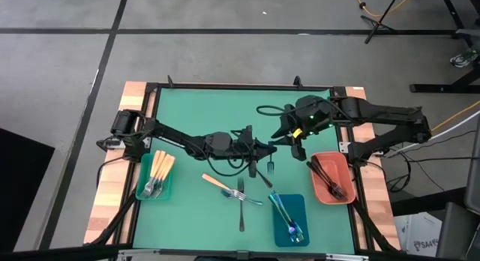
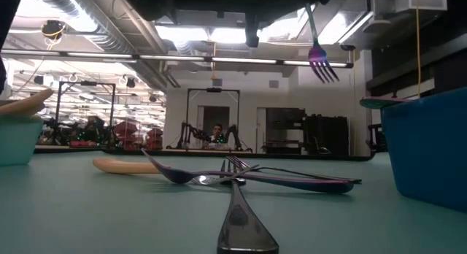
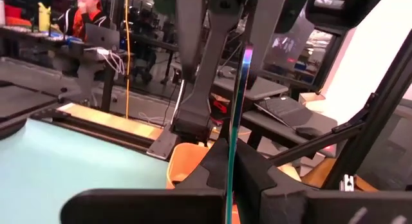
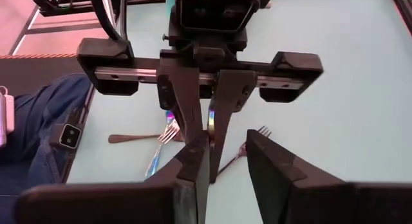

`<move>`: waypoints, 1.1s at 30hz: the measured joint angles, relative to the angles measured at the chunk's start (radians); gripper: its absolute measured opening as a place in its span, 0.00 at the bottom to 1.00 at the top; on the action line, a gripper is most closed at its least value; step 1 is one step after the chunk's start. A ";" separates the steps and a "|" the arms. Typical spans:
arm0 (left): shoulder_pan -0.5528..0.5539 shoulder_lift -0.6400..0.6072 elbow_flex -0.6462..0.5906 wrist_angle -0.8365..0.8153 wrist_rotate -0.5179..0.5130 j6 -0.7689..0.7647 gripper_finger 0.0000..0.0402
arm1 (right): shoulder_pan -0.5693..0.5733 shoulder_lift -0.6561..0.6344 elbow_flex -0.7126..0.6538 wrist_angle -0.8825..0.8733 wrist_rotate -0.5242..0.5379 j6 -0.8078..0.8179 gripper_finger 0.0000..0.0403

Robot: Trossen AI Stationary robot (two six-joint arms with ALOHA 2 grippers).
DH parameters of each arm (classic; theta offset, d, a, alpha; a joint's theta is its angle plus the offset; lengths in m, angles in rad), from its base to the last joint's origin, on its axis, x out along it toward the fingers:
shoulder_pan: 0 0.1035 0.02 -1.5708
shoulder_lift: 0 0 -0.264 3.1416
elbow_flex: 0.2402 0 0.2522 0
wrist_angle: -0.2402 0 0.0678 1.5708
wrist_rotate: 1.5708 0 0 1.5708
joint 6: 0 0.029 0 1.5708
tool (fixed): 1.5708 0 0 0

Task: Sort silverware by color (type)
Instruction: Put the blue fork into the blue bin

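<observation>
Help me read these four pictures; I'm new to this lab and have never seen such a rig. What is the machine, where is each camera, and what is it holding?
Two dark robot arms work over a green table. One camera looks straight down, one sits at table height, and one rides on each wrist. The left gripper is shut on an iridescent fork, held up above the table. The right gripper faces it closely, fingers parted. Loose forks lie mid-table. Three trays hold sorted pieces: a teal tray with tan handles, a blue tray with iridescent ones, a salmon tray with dark ones.

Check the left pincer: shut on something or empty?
Shut on the iridescent fork. The left pincer pinches its thin handle, and in the low view the fork hangs tines-down above the table.
</observation>
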 joint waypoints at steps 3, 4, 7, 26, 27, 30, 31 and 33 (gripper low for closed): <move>0.000 0.000 0.000 0.009 0.000 0.017 0.00 | 0.000 0.002 0.000 -0.002 -0.004 -0.001 0.23; 0.001 0.000 0.000 0.011 -0.002 0.018 0.00 | 0.000 0.002 0.000 0.002 -0.008 -0.002 0.23; 0.001 0.000 0.000 0.013 -0.016 0.020 0.00 | 0.000 0.002 0.000 0.022 -0.010 -0.011 0.23; 0.001 0.000 0.000 0.007 -0.019 0.021 0.00 | 0.000 0.074 0.000 0.079 -0.070 -0.010 0.23; 0.001 0.000 0.000 0.007 -0.019 0.021 0.01 | 0.000 0.075 0.000 0.078 -0.070 -0.010 0.22; 0.002 0.000 0.000 0.007 -0.020 0.023 0.01 | 0.000 0.075 0.000 0.079 -0.070 -0.010 0.18; 0.003 0.000 0.000 0.007 -0.021 0.023 0.01 | 0.000 0.075 0.000 0.079 -0.070 -0.009 0.15; 0.004 0.000 0.000 0.006 -0.021 0.023 0.01 | 0.001 0.075 0.000 0.077 -0.069 -0.008 0.10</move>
